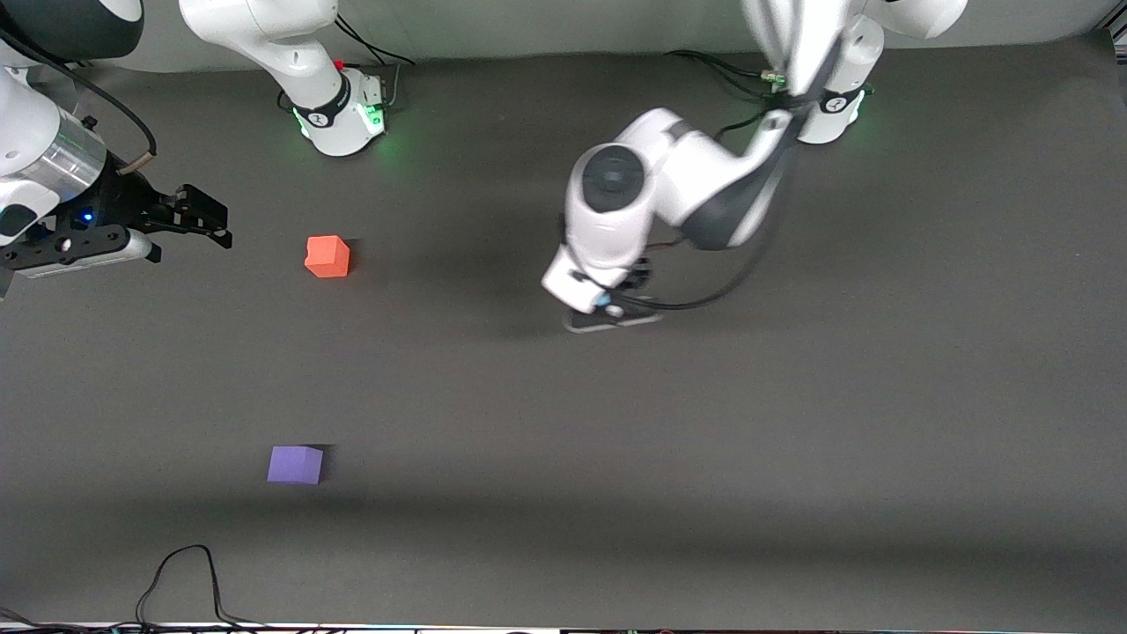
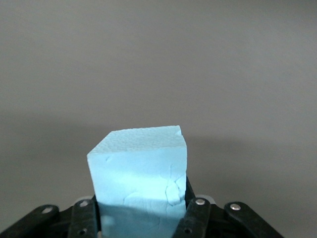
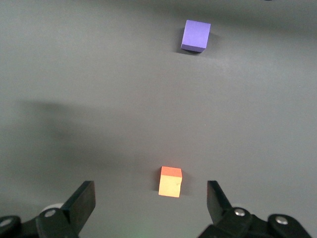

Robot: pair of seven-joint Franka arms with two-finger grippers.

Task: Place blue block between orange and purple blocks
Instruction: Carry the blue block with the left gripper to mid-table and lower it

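**Blue cube in hand, gap still to be reached**

The small sky-blue foam cube (image 2: 141, 173) sits clamped between the fingers (image 2: 195, 218) of the left hand (image 1: 616, 304), gripped low on two facing sides so most of it stands proud of the fingertips. Its grainy, slightly dented faces suggest a light, soft block: it should carry easily, but a hard squeeze would likely mark it, and flat side faces are the sensible place to hold. In the front view the cube itself is hidden under the wrist, so how high it rides over the dark grey counter (image 1: 792, 440) is hard to say.

Well away from that hand, toward the right arm's end of the counter, lie the small orange-red matte cube (image 1: 327, 256) and the small violet-purple matte cube (image 1: 295, 464), well apart from each other, the purple one nearer the front camera. The bare stretch between them looks roomy enough for the blue cube.

The right hand (image 1: 189, 220) waits above the counter's edge beside the orange cube, fingers spread wide and grasping nothing.
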